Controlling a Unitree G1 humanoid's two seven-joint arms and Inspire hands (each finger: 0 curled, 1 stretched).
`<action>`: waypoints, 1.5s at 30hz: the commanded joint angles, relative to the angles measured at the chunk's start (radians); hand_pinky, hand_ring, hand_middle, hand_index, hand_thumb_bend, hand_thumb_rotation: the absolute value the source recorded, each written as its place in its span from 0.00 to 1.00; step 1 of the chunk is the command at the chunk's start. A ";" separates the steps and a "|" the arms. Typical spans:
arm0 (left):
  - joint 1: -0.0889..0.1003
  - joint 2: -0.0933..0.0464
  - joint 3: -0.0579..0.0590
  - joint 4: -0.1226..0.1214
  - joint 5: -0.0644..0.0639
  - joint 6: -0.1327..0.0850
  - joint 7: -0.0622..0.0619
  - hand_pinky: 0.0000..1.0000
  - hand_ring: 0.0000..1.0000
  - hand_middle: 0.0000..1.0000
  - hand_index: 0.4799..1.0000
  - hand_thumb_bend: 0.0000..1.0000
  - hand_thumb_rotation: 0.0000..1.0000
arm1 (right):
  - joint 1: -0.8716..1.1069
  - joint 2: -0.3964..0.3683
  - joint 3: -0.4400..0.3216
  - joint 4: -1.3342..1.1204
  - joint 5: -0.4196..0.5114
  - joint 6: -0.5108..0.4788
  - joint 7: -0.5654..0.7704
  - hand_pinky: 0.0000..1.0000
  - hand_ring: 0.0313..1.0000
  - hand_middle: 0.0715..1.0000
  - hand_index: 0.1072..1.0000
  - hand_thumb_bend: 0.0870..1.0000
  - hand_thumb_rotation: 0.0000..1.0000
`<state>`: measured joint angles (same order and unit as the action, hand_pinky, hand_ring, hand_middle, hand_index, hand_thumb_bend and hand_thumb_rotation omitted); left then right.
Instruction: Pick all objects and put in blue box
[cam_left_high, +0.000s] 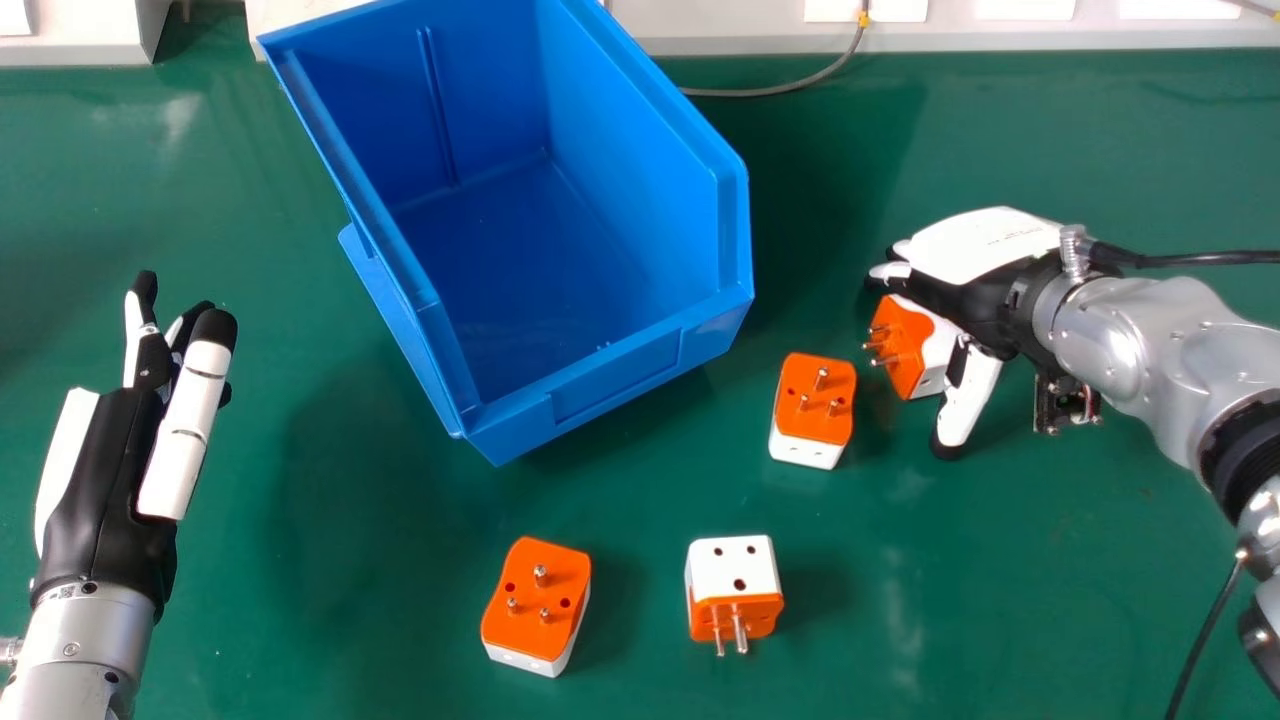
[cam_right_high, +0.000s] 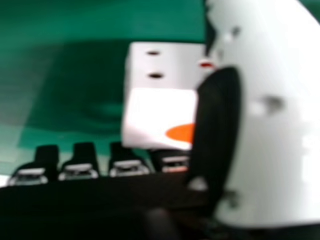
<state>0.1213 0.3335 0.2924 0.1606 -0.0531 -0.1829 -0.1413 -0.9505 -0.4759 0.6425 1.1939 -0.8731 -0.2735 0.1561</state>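
My right hand (cam_left_high: 985, 245) is low over the table, its thumb apart from its fingers and an orange and white plug adapter (cam_left_high: 903, 342) between them. In the right hand view, my right hand (cam_right_high: 270, 130) has its thumb beside the adapter (cam_right_high: 160, 112); whether they touch I cannot tell. Just left of that hand lies a second adapter (cam_left_high: 815, 400), pins up. Nearer the front are a third adapter (cam_left_high: 735, 590), pins toward the front, and a fourth (cam_left_high: 537, 600), pins up. The blue box (cam_left_high: 610, 375) stands at an angle behind them. My left hand (cam_left_high: 110, 470) is open at the left.
A pale ledge (cam_left_high: 720, 45) runs along the back of the green table (cam_left_high: 350, 560), with a grey cable (cam_left_high: 770, 90) curving from it behind the box. A black cable (cam_left_high: 1205, 625) hangs by the right arm.
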 joint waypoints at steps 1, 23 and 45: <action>0.010 0.022 0.013 -0.039 -0.002 0.000 -0.005 0.90 0.95 0.97 0.90 0.54 0.98 | -0.036 -0.013 0.007 0.004 -0.006 0.001 -0.023 0.95 0.98 0.98 0.90 0.68 0.19; 0.040 0.022 0.023 -0.086 -0.007 0.017 -0.019 0.89 0.94 0.96 0.90 0.54 0.98 | -0.024 -0.021 0.086 0.043 -0.079 -0.056 -0.320 0.51 0.58 0.60 0.54 0.49 0.04; 0.048 0.021 0.027 -0.103 -0.007 0.028 -0.022 0.88 0.94 0.96 0.90 0.54 0.98 | -0.006 -0.017 0.070 0.051 -0.053 -0.050 -0.339 0.44 0.49 0.46 0.38 0.46 0.01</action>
<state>0.1704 0.3382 0.3035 0.0793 -0.0533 -0.1495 -0.1619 -0.9498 -0.4765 0.7243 1.2475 -0.9432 -0.3331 -0.1844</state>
